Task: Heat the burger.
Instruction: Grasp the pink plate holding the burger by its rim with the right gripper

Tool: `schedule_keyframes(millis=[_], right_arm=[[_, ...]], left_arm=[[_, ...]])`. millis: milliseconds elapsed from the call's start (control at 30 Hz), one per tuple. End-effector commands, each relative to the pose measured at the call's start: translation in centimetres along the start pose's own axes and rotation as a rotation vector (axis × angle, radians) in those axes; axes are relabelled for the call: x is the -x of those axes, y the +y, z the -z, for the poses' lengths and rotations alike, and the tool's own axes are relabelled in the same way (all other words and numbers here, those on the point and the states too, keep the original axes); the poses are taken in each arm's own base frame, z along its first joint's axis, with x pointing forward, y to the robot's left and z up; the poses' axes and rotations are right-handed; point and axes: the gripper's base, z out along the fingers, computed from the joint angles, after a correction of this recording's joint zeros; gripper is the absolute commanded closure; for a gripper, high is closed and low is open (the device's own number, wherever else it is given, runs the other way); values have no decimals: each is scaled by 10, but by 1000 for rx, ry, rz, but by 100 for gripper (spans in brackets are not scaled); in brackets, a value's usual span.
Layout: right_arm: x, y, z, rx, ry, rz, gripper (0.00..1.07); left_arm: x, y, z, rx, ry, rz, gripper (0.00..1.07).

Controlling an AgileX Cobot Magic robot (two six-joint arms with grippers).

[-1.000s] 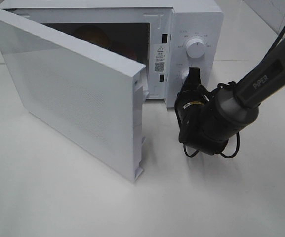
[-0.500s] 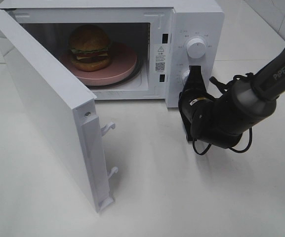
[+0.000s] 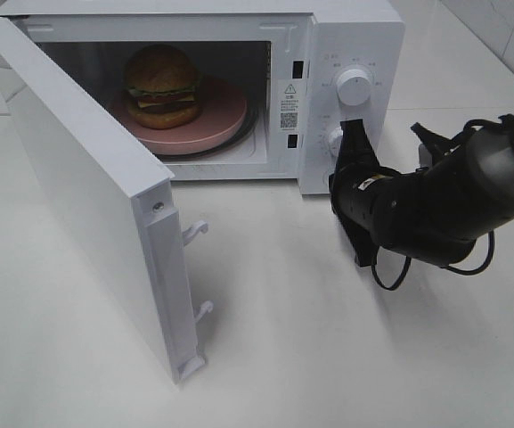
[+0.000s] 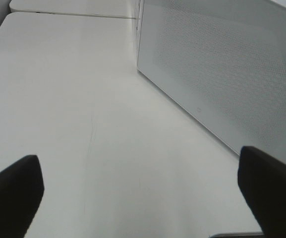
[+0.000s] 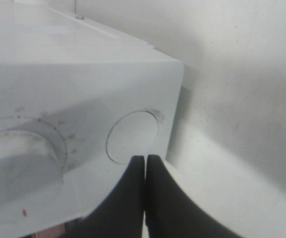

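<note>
The burger (image 3: 161, 85) sits on a pink plate (image 3: 225, 120) inside the white microwave (image 3: 354, 36), whose door (image 3: 78, 178) stands wide open to the left. My right gripper (image 3: 353, 131) is shut and empty, its tips against the control panel beside the lower knob (image 3: 334, 138). In the right wrist view the shut fingertips (image 5: 145, 159) touch the rim of a round button (image 5: 133, 136), with a numbered dial (image 5: 19, 153) beside it. My left gripper (image 4: 143, 198) is open and empty over the bare table, close to the door's outer face (image 4: 222, 74).
An upper knob (image 3: 354, 86) sits on the panel. The open door's edge with its latch hooks (image 3: 194, 234) juts toward the table's front. The white table (image 3: 328, 357) stretches in front of the microwave and under the right arm (image 3: 444, 201).
The microwave door swung from half shut to wide open, uncovering the burger. The right arm has dropped lower and turned to the right, its gripper still at the panel.
</note>
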Motion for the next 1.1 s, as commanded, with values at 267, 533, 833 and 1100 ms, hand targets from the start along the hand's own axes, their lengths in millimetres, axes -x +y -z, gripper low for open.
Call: schedule_keyframes(millis=[267,533,833,1100], right_arm=[[-1,14,31,-74,142,314,107],[-10,22,63,-126,388,796,107],[-2,23,78,-171,595,1058,107],[6,38,91,-192,788,1429,107]], left_arm=[[-1,-1,-1,-7,-8,2,7],[-1,-1,-1,-7,-8,2,7],[-1,-1,-1,-7,-8,2,7],[-1,-1,-1,-7,-8,2,7]])
